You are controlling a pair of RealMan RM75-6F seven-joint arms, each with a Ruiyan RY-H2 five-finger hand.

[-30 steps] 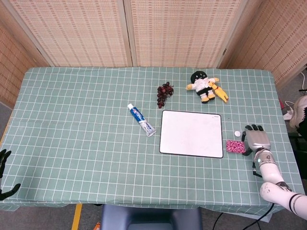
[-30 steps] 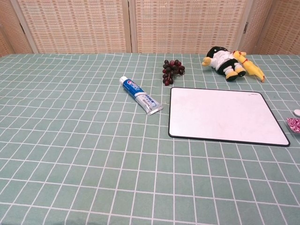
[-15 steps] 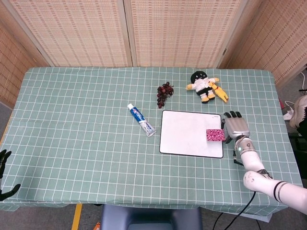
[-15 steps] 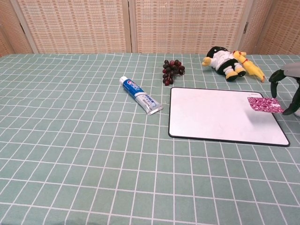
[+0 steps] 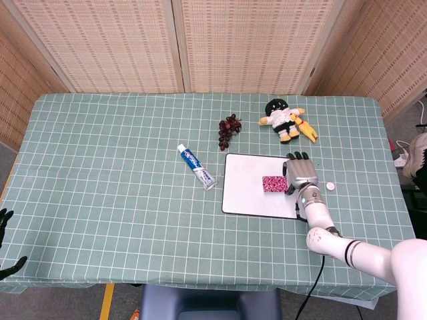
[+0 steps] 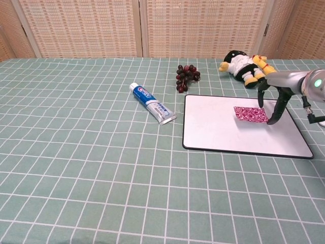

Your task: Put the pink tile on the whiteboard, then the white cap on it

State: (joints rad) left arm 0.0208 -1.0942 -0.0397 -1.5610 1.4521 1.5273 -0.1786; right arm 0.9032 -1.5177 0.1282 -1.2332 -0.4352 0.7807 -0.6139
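One hand does the work here: the robot's right hand (image 5: 298, 175) hovers over the right part of the flat white whiteboard with a black rim (image 5: 250, 197), its fingers clamped on the edge of the pink patterned square tile (image 5: 274, 183). In the chest view the tile (image 6: 250, 114) hangs tilted between dark fingertips (image 6: 272, 120), and I cannot tell whether its lower edge touches the board yet. Half a second ago the tile was at the board's right rim; a second ago it lay on the green checked desk (image 5: 107, 167) beside the small round white cap (image 5: 329, 187). So the carry is nearly over, and I judge the next step to be lowering and releasing the tile. The cap lies on the desk just right of the whiteboard, not yet touched. The left hand (image 5: 5, 240) sits at the desk's far left edge, fingers apart, holding nothing.
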